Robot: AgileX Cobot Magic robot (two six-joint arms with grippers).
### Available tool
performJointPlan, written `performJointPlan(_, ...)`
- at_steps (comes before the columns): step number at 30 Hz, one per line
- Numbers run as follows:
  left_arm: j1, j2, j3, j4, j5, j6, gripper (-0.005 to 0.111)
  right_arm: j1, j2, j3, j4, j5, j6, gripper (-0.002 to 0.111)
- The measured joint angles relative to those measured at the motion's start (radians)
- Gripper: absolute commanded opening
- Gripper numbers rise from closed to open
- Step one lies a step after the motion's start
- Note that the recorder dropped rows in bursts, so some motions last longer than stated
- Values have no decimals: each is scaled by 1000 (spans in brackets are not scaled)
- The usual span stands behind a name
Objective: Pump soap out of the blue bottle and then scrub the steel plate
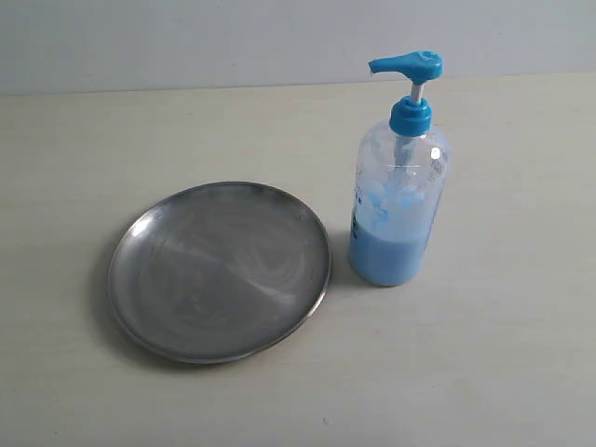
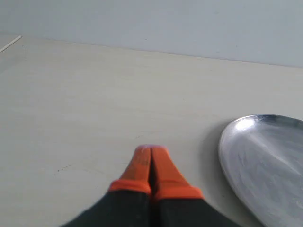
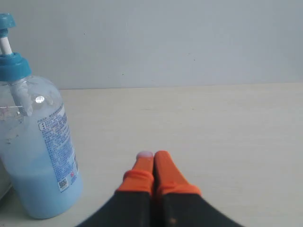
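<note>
well, the left gripper has its orange jaws pressed together on nothing, above the pale table, with the steel plate just beside it. the right gripper is likewise closed and empty, the blue bottle standing upright near it. in the exterior view the plate lies flat just beside the bottle, not touching; light blue soap fills the bottle's lower part.

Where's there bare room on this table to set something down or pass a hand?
Open table lies right of the blue bottle, left of the steel plate, and behind both up to the wall. Only the narrow gap between plate and bottle is crowded.
</note>
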Motion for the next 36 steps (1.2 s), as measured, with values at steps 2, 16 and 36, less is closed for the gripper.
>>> performJointPlan(2,0,0,0,0,0,0,0,0,0,0,0,0,0,0)
performJointPlan(16,0,0,0,0,0,0,0,0,0,0,0,0,0,0)
performJointPlan(36,0,0,0,0,0,0,0,0,138,-200,0,1,0,0)
